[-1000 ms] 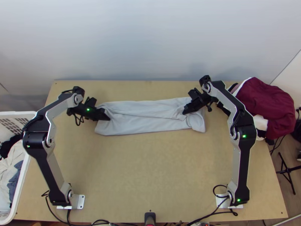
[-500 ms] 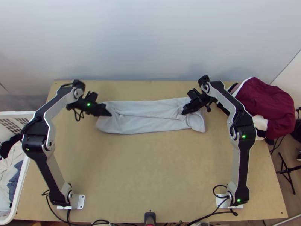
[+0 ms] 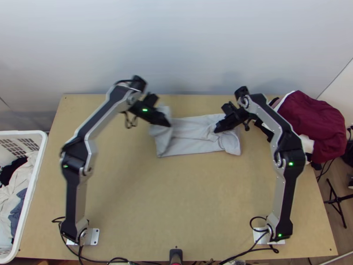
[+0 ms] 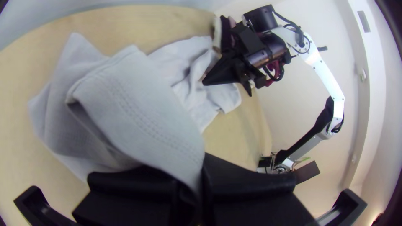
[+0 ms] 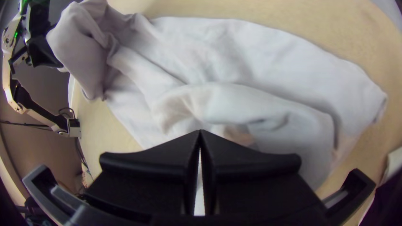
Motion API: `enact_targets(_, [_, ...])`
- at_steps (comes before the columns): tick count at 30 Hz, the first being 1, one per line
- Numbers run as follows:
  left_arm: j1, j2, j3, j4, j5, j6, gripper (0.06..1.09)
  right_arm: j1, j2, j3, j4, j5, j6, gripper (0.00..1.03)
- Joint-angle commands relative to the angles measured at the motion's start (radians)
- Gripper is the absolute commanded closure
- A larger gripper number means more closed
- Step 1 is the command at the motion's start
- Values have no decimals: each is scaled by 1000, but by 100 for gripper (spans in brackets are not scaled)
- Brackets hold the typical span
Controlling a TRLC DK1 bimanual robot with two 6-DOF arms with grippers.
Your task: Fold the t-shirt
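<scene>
Top view, left fingers (image 3: 161, 119) clamped on t-shirt (image 3: 187, 145), one end lifted; right fingers (image 3: 221, 125) together at the other.

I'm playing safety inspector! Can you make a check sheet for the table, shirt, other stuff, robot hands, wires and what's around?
Surface: light wooden table; spills, nothing seen.
Job's things: grey t-shirt in a narrow creased strip, left end raised.
Clutter: maroon cloth heap at the right edge; basket of clothes at the left.
Grippers: left hand shut on that raised end; right hand shut near the other end.
Cables: black cables along the near edge.
Surroundings: pale wall beyond.
</scene>
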Motion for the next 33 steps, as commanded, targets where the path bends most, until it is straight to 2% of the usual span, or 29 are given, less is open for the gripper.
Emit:
enact_targets(1, [-150, 119, 155, 275, 37, -171, 105, -68, -153, -84, 29, -7, 28, 100])
enact_targets(7, [-211, 208, 184, 555, 37, -276, 105, -185, -369, -231, 63, -10, 31, 100])
enact_targets(15, [-324, 302, 193, 894, 32, -367, 105, -238, -616, -475, 109, -9, 31, 100])
enact_targets(22, [-377, 386, 202, 946, 26, -370, 102, -270, -712, -609, 121, -9, 33, 100])
enact_targets(24, [-370, 392, 202, 969, 20, -370, 97, -275, -717, -607, 123, -9, 33, 100])
enact_targets(31, [-354, 426, 256, 1049, -57, -373, 96, -269, -706, -613, 140, -9, 42, 100])
enact_targets(32, [-358, 429, 256, 1052, -58, -373, 90, -267, -706, -616, 143, -9, 42, 100])
enact_targets(33, [-364, 434, 256, 1052, -60, -373, 68, -267, -706, -621, 146, -9, 45, 100])
